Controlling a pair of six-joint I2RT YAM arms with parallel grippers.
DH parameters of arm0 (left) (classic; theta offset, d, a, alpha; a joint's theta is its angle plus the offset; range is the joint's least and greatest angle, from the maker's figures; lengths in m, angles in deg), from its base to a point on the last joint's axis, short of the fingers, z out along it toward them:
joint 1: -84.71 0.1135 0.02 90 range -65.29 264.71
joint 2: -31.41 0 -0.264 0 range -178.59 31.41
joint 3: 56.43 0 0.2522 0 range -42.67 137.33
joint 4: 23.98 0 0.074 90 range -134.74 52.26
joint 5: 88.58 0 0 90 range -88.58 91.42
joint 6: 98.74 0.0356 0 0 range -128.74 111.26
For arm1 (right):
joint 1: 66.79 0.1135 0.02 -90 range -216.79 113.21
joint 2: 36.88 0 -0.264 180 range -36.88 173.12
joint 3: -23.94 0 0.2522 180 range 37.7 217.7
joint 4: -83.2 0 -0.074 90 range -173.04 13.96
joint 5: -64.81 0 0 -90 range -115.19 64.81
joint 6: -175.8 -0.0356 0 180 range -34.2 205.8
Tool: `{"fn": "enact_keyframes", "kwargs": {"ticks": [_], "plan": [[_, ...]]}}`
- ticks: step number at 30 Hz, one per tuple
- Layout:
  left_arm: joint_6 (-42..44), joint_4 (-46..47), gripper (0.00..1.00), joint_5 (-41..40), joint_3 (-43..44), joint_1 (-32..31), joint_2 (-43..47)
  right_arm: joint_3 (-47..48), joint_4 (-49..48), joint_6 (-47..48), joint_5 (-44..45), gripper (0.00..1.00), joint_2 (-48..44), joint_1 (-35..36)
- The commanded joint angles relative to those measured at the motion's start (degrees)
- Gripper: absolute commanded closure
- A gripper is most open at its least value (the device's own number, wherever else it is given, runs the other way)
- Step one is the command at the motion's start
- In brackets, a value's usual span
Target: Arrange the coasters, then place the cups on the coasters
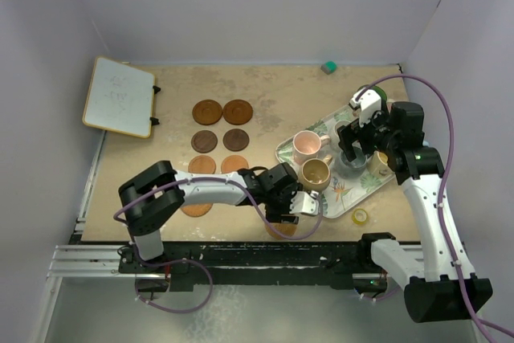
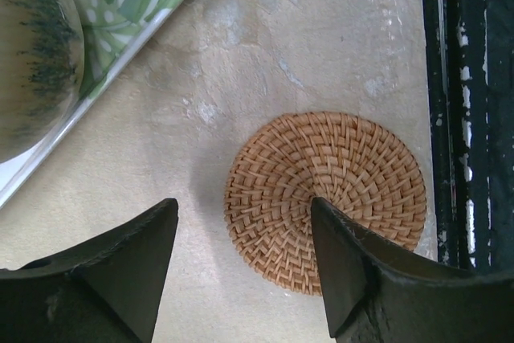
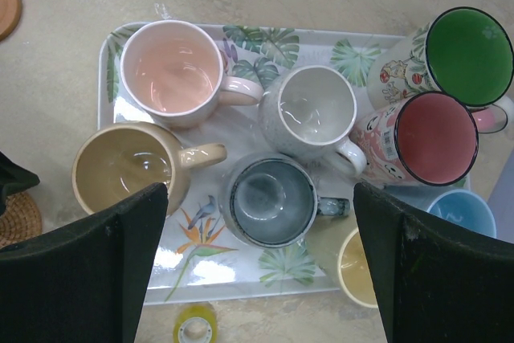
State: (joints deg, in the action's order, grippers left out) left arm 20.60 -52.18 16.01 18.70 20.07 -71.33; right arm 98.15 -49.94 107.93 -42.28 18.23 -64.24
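My left fingers (image 2: 120,271) stand apart with nothing between them, low over the counter (image 2: 265,46) near its front edge. One tip lies over the middle of a woven rattan coaster (image 2: 361,166), and the other is over bare counter beside it. I cannot tell whether that tip touches the weave. The woven coaster lies flat just beside the black rail (image 2: 474,118), apart from the corner of the leaf-patterned tray (image 2: 136,6), where the tan mug (image 2: 32,62) stands.

Farther back on the counter, six round coasters (image 1: 221,140) lie in two columns of three. The rear pair is orange-brown, the middle pair dark brown and the front pair lighter tan. A seventh coaster (image 1: 196,209) shows partly under my left arm.

My right fingers (image 3: 434,271) are spread as wide as they go and grip nothing. They hang above the tray with the slate mug (image 3: 269,202) between them. Around it, all upright, are the pink mug (image 3: 173,66), the tan one, the grey mug (image 3: 313,106), the red mug (image 3: 434,138), the green mug (image 3: 470,54), the light blue mug (image 3: 459,213) and the yellow mug (image 3: 357,271), which one finger half hides. No mug sits on a coaster.

A small yellow tape roll (image 3: 193,328) lies just off the tray's near edge. A whiteboard (image 1: 119,96) rests at the far left corner.
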Motion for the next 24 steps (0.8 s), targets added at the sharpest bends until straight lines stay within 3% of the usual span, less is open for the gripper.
{"fn": "enact_keyframes", "kwargs": {"ticks": [1, 8, 18, 24], "plan": [[4.4, -4.2, 0.36, -3.8, -3.5, -0.1, 2.6, 0.2, -0.8, 0.6, -0.6, 0.00, -0.8, -0.3], [7.8, -6.2, 0.37, -10.4, -9.1, 2.2, 6.4, 0.2, -0.8, 0.7, -0.6, 0.00, -1.0, -0.3], [13.3, -10.8, 0.38, -12.5, -12.7, 11.5, 11.1, 0.3, -0.8, 0.6, -0.7, 0.00, -0.9, -0.3], [15.4, -11.3, 0.39, -15.5, -16.3, 13.0, 14.6, 0.3, -0.8, 0.8, -0.6, 0.00, -0.8, -0.3]]}}
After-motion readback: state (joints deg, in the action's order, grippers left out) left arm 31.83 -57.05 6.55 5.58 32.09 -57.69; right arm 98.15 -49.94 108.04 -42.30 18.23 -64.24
